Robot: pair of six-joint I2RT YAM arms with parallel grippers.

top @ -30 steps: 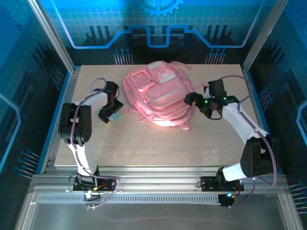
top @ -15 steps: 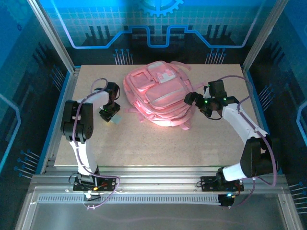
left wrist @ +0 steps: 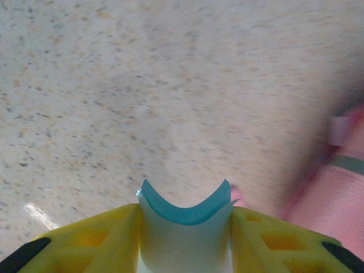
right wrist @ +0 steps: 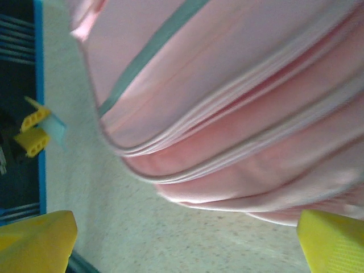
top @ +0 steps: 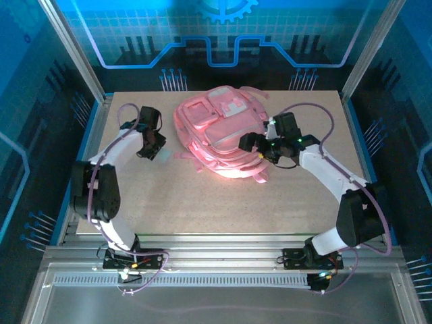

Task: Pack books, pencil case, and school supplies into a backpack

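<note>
Two pincers worked at either side of the backpack (top: 217, 128), the large pink bag that lay in the upper middle of the overhead frame on the speckled surface (top: 202, 202). Left of the bag in that frame, the left pincer (top: 152, 147) was closed on the light-blue square piece (top: 162, 154). From the left wrist camera, its yellow fingers (left wrist: 102, 239) pressed the piece (left wrist: 185, 247) from both sides at the bottom centre of the frame, hard enough that its teal upper edge bowed into a shallow curve. The surface (left wrist: 170, 85) filled the upper part of that view, and a pink edge of the backpack (left wrist: 335, 210) with a grey band showed at the lower right. Right of centre in the overhead frame, the right pincer (top: 250, 143) sat at the bag's right side with its jaws spread wide and nothing between them; whether it touched the fabric could not be told. In the right wrist view its yellow fingertips (right wrist: 34, 239) stood in the two bottom corners of the frame, and the backpack's (right wrist: 227, 114) stacked pink seams and one grey stripe ran across the upper and right part. At the left edge of that view, the left pincer (right wrist: 33, 126) showed small against the dark wall, with the light-blue piece (right wrist: 57, 129) in its grip.
</note>
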